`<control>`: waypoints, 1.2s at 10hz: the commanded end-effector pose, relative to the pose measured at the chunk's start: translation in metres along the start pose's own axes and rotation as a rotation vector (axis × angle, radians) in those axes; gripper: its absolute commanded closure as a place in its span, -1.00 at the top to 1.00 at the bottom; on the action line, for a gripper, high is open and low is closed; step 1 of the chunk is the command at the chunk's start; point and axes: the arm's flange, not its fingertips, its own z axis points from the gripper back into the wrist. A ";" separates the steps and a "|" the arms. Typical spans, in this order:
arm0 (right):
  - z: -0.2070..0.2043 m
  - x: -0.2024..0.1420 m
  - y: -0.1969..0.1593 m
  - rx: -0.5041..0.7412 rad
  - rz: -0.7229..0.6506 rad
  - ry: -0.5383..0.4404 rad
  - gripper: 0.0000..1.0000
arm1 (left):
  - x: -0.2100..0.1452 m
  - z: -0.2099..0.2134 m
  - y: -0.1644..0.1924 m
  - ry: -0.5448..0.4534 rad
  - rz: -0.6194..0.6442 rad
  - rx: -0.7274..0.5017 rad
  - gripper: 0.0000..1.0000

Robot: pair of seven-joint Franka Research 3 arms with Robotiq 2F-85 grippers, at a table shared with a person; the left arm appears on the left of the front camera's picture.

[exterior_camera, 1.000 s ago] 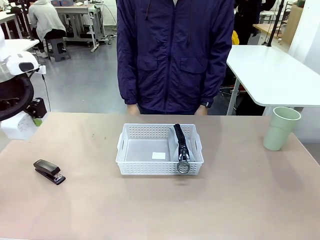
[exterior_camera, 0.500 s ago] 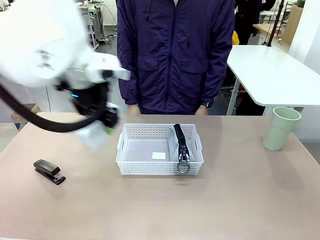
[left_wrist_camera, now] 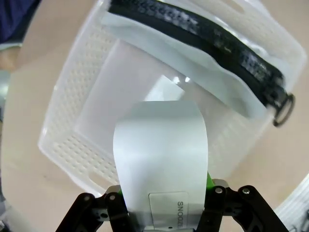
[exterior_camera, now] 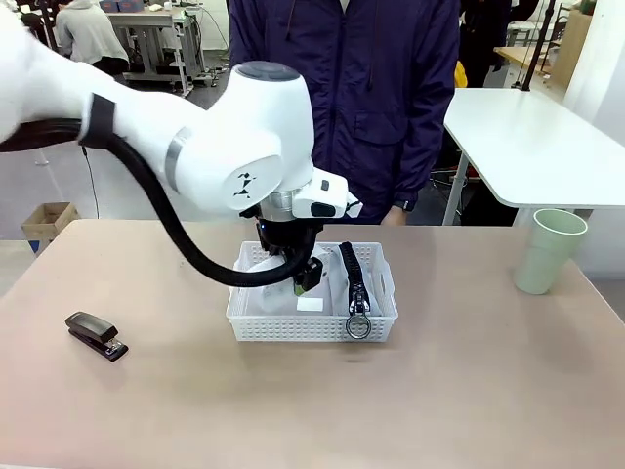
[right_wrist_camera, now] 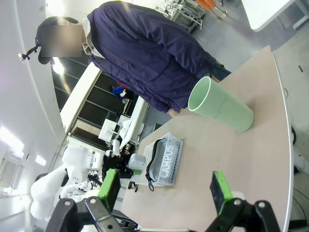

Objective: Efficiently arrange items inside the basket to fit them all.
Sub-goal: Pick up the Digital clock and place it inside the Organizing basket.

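My left gripper (exterior_camera: 286, 279) hangs over the left half of the white basket (exterior_camera: 312, 330), shut on the small white box (exterior_camera: 266, 266). In the left wrist view the white box (left_wrist_camera: 161, 159) sits between the fingers (left_wrist_camera: 214, 189), above the basket's bare floor (left_wrist_camera: 116, 92). The grey pouch (exterior_camera: 354, 278) stands on edge along the basket's right side, zipper up, its metal ring (exterior_camera: 358, 327) over the front wall; it also appears as the pouch (left_wrist_camera: 212, 43). The black stapler (exterior_camera: 96, 334) lies on the table at left. The pale green cup (exterior_camera: 549, 250) stands at far right. My right gripper (right_wrist_camera: 164, 191) is open, with the cup (right_wrist_camera: 222, 105) far ahead.
A person in a dark blue jacket (exterior_camera: 342, 107) stands at the table's far edge behind the basket. A small white label (exterior_camera: 310, 304) lies on the basket floor. A white table (exterior_camera: 527, 147) stands behind at right. Bare tabletop (exterior_camera: 312, 410) stretches in front.
My left arm has swung in from the far left, past the stapler, and now holds the white box over the basket. Basket, pouch, stapler and cup have not moved.
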 end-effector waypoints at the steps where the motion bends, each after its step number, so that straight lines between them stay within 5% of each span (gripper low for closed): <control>1: -0.002 0.002 0.000 0.016 0.029 -0.018 1.00 | 0.018 0.020 0.024 -0.010 -0.008 0.002 0.05; 2: -0.002 0.002 0.000 0.016 0.029 -0.018 1.00 | 0.021 0.028 0.029 0.068 0.096 0.039 0.05; 3: -0.002 0.002 0.000 0.016 0.029 -0.018 1.00 | 0.011 0.000 0.017 -0.005 0.002 0.002 0.05; 6: -0.002 0.002 0.000 0.016 0.029 -0.018 1.00 | 0.018 0.008 0.026 0.016 0.026 0.002 0.05; 12: -0.002 0.002 0.000 0.016 0.029 -0.018 1.00 | 0.030 -0.053 0.050 -0.020 -0.044 -0.189 0.05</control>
